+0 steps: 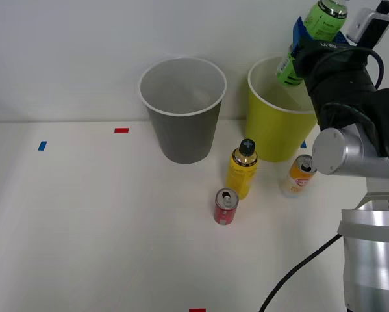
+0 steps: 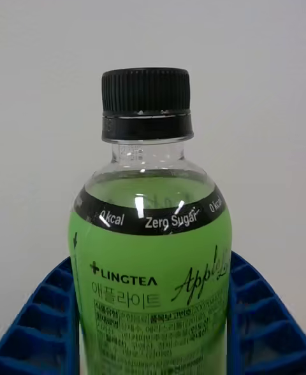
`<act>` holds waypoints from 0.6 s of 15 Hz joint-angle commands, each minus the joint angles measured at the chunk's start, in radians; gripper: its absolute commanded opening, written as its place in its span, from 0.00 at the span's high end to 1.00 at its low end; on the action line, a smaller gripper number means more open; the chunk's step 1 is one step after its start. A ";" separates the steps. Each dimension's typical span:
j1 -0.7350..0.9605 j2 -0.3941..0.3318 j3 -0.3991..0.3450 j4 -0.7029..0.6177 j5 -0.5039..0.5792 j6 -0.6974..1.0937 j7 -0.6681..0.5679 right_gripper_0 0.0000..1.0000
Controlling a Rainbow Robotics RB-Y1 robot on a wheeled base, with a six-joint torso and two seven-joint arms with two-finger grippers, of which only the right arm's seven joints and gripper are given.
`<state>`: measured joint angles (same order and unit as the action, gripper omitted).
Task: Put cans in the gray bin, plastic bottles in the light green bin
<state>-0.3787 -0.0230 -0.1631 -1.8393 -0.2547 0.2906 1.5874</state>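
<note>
Right gripper (image 1: 304, 40): it is seen high up over the light green bin (image 1: 278, 130), at the back right of the table (image 1: 84, 227).
Fingers (image 2: 261, 324): the blue ribbed fingers are opening around the green bottle (image 2: 150, 273), one on each side.
Green bottle: it is held up in the air, tilted, above the open top of the light green bin. A black cap (image 2: 146, 102) is screwed on it.
Gray bin (image 1: 182, 110): it is placed upright, just beside the light green bin, on that bin's left.
Yellow bottle (image 1: 242, 170): it is stood upright in front of the two bins.
Red can (image 1: 225, 207): it is stood upright, just in front of the yellow bottle.
Orange and white can (image 1: 299, 175): it is set by the foot of the light green bin, partly hidden by the arm.
</note>
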 commanded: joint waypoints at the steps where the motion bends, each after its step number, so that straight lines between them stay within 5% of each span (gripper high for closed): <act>1: 0.001 0.006 -0.003 0.000 0.000 -0.001 0.000 0.03; 9: 0.001 0.008 -0.007 0.000 -0.001 -0.004 -0.006 0.00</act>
<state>-0.3777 -0.0153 -0.1688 -1.8393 -0.2552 0.2887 1.5830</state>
